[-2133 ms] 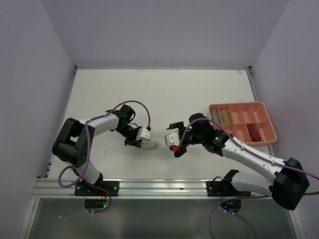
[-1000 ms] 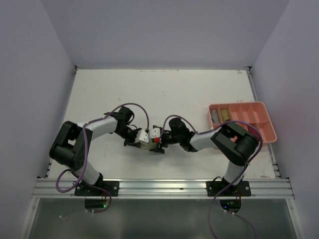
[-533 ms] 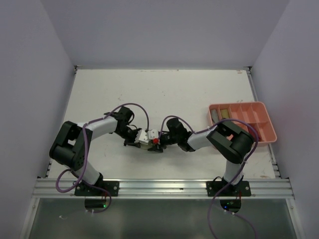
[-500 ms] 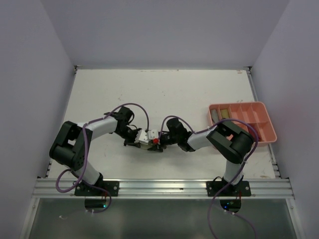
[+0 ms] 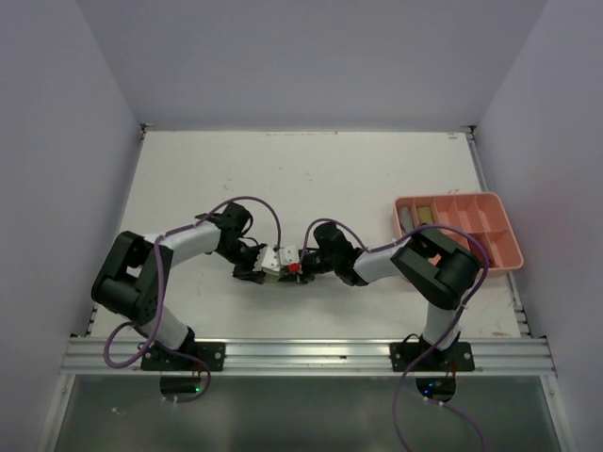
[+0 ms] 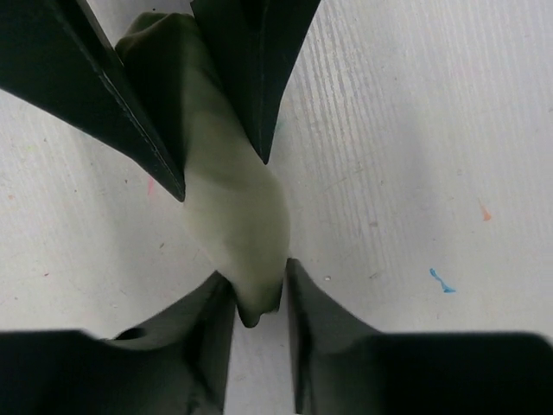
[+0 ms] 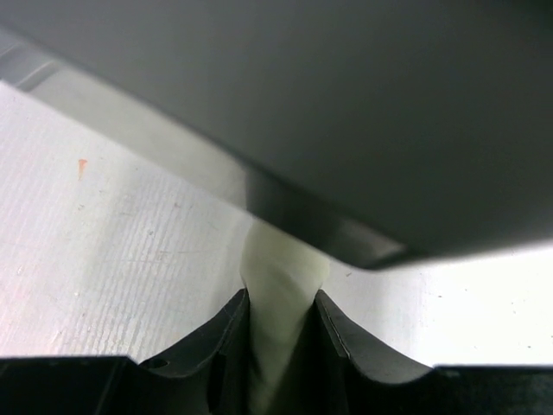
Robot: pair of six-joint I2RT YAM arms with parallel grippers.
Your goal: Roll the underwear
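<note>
Underwear (pale green roll) pinched endwise by left and right jaws, well inside table edges.

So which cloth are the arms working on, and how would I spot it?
A little to the front of the middle of the white table, the left fingers and right fingers meet tip to tip. Held between them is the pale yellow-green roll, a small sausage of cloth. The other rolls sit in the salmon-pink tray at the right; this one doesn't.
</note>
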